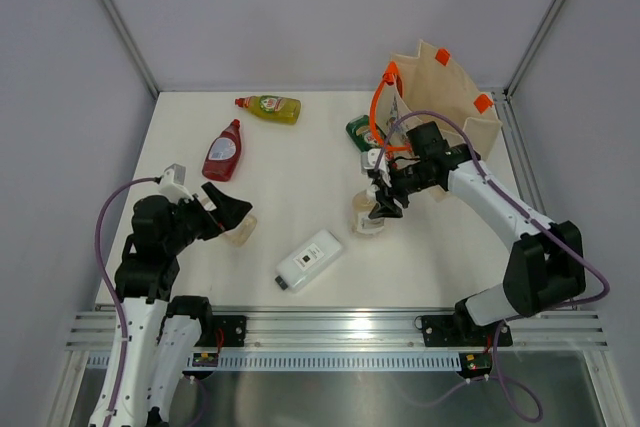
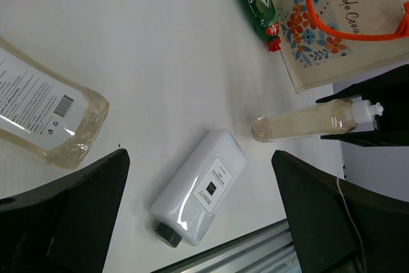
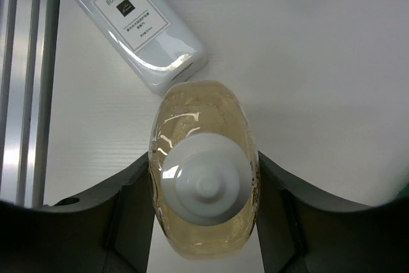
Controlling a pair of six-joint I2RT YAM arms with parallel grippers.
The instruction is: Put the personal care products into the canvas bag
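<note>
One amber bottle [image 1: 366, 219] stands upright at 7 o'clock from the canvas bag [image 1: 452, 87], pinched in your right gripper [image 1: 383, 205]. Left wrist: your left gripper [image 2: 199, 158] is spread wide, with the flat white bottle [image 2: 199, 187] showing between its jaws. Right wrist: both fingers [image 3: 131, 215] press the amber bottle's sides, and the flat white bottle lies at 11 o'clock of it.

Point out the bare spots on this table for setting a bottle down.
Widest: mid-table, bordered by the red bottle, green bottle and flat white bottle. Also the near-right corner beside the right arm. Crowded: in front of the canvas bag, where the right fingers grip the upright amber bottle.
</note>
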